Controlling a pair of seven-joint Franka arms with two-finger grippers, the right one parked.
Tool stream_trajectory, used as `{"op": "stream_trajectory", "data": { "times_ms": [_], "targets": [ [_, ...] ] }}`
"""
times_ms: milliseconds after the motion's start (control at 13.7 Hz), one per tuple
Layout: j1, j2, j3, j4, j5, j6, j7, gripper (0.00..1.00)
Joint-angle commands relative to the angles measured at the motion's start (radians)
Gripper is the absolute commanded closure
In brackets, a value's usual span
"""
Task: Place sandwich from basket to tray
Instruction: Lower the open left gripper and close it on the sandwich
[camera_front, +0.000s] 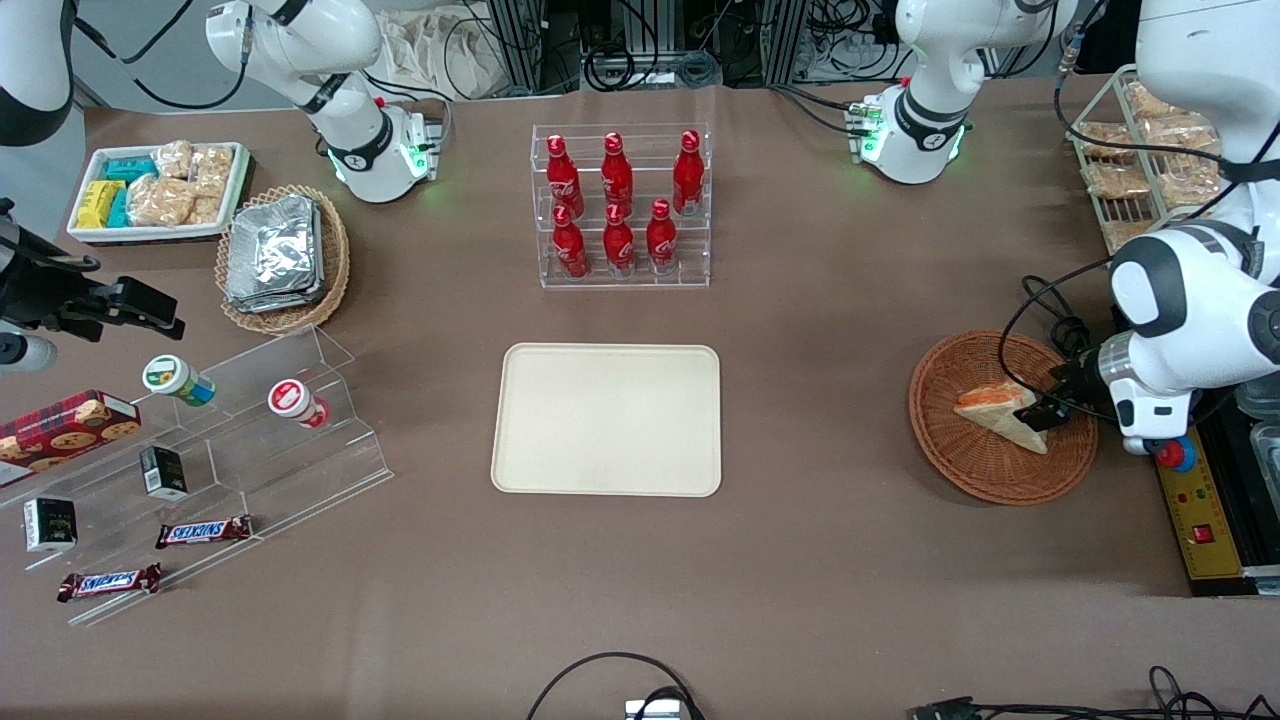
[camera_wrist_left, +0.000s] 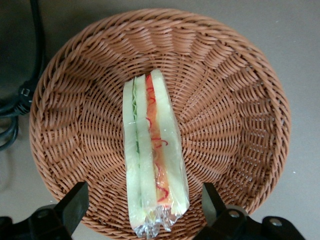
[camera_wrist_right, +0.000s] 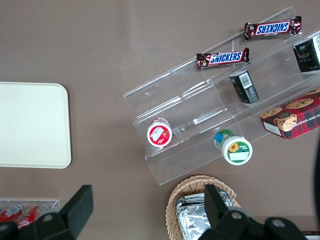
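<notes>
The sandwich (camera_front: 990, 405), a clear-wrapped wedge of pale bread with red and green filling, lies in the reddish-brown wicker basket (camera_front: 945, 450) toward the working arm's end of the table. My gripper (camera_front: 1040, 415) hangs low over the basket at the sandwich's wrapped end. In the left wrist view the sandwich (camera_wrist_left: 152, 145) runs across the basket (camera_wrist_left: 235, 100), and the gripper (camera_wrist_left: 145, 207) stands open, one black fingertip (camera_wrist_left: 76, 202) on either side of the sandwich, with a wide gap to the left one and a narrow gap to the right one. The cream tray (camera_front: 607, 420) lies bare at the table's middle, also seen as the tray (camera_wrist_right: 30, 125).
A clear rack of red bottles (camera_front: 620, 205) stands farther from the camera than the tray. Toward the parked arm's end are a tan basket of foil packets (camera_front: 280, 255), a white snack bin (camera_front: 155, 190) and a stepped acrylic shelf (camera_front: 250, 440). A yellow control box (camera_front: 1200, 520) and cables (camera_front: 1050, 320) flank the basket.
</notes>
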Motion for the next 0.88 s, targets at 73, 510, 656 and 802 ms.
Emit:
{"op": "stream_trajectory", "data": {
  "times_ms": [73,510,656,802],
  "targets": [
    [-0.002,0.013,-0.005,-0.007,-0.02,0.019,-0.046,0.0],
    [-0.006,0.055,-0.01,-0.1,-0.021,0.22,-0.049,0.0],
    [-0.008,0.056,-0.01,-0.094,-0.021,0.219,-0.048,0.03],
    [-0.035,0.065,-0.015,-0.076,-0.011,0.215,-0.078,0.76]
  ]
}}
